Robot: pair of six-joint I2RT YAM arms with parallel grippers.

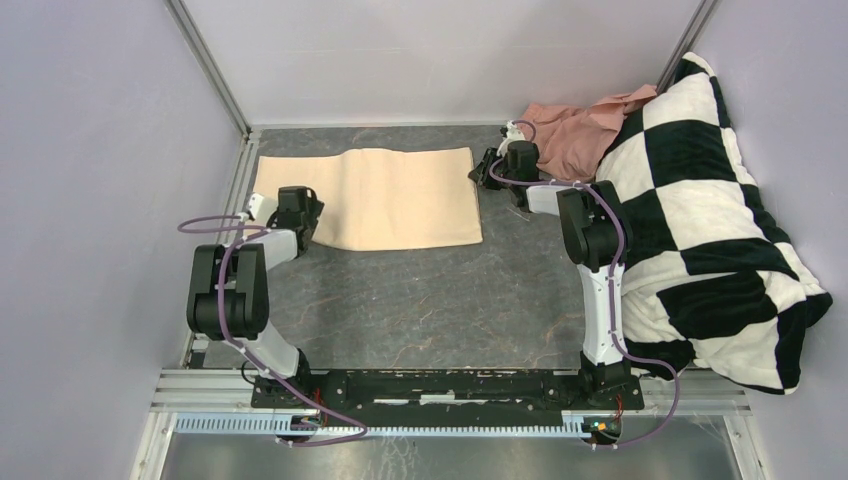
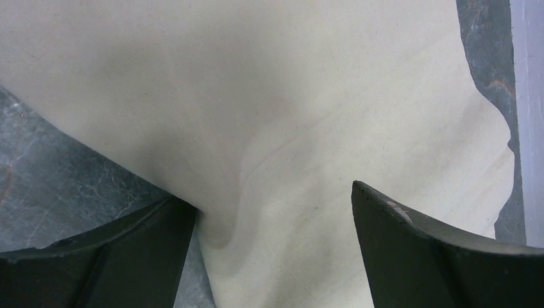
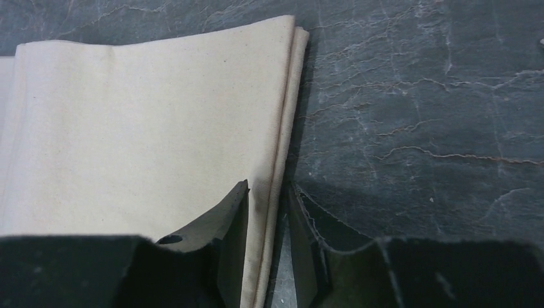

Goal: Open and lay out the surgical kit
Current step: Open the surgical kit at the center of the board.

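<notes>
The surgical kit shows only as a beige cloth wrap (image 1: 390, 195), folded into a flat rectangle on the dark table. My left gripper (image 1: 312, 212) hangs over its near left corner. In the left wrist view the left gripper (image 2: 272, 199) is wide open, with a soft ridge of the cloth (image 2: 289, 96) between its fingers and nothing pinched. My right gripper (image 1: 479, 170) is at the wrap's right edge. In the right wrist view the right gripper (image 3: 269, 187) stands narrowly open astride the layered hem of the cloth (image 3: 141, 128), with a sliver of table showing beside the hem.
A crumpled pink cloth (image 1: 570, 125) lies at the back right, right behind the right arm. A large black-and-white checkered cushion (image 1: 700, 220) fills the right side. Grey walls and metal frame posts (image 1: 210, 65) close in the marbled table (image 1: 430, 290).
</notes>
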